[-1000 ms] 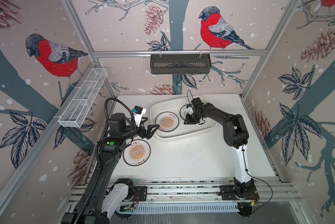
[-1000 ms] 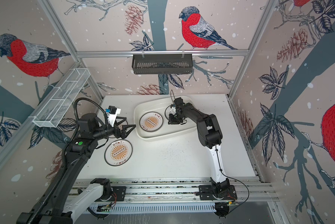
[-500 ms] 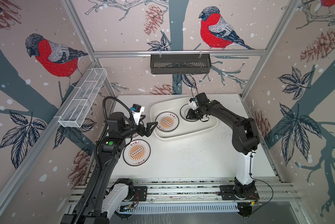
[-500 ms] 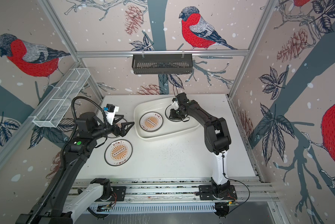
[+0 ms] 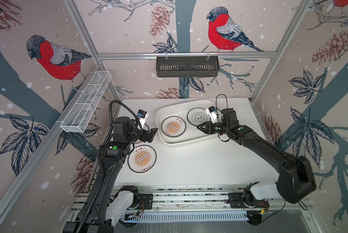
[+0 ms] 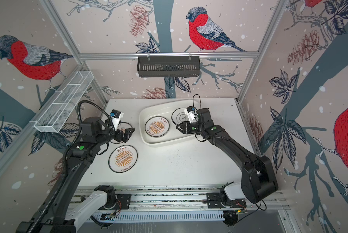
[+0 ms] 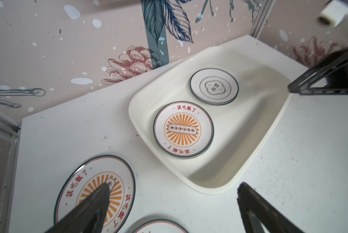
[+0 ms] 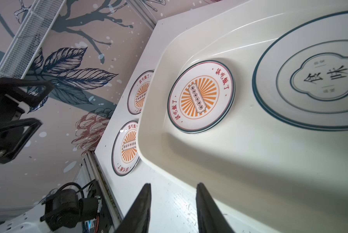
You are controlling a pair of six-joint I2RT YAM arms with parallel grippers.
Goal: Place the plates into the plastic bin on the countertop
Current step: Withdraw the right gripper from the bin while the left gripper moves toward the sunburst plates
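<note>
Bird-print walls close in a white speckled countertop [image 5: 199,165]. We log the plastic bin [image 5: 186,143] toward the back of it, set slightly askew. Two plates lie flat inside, apart from each other: the binned sunburst plate [image 5: 173,127] at the left end and the emblem plate [image 5: 198,117] further back and to the right. The left wrist view shows both fully, sunburst [image 7: 183,130] and emblem [image 7: 214,86].

Two more plates sit on the countertop left of the bin. The front counter plate [image 5: 142,159] is in the open. The rear counter plate [image 6: 123,126] is mostly hidden under the left gripper [image 5: 152,134].

That gripper's jaws stand wide with nothing between them. No finger [image 7: 92,205] touches the rear plate; the gripper is well above it and only overlaps it in view.

The right gripper [image 8: 173,187] reaches over the bin near the emblem plate. Its jaws are parted narrowly and grip nothing.

We also note a black slotted basket [image 5: 187,66] on the back rail and a white mesh basket [image 5: 86,105] on the left rail.
</note>
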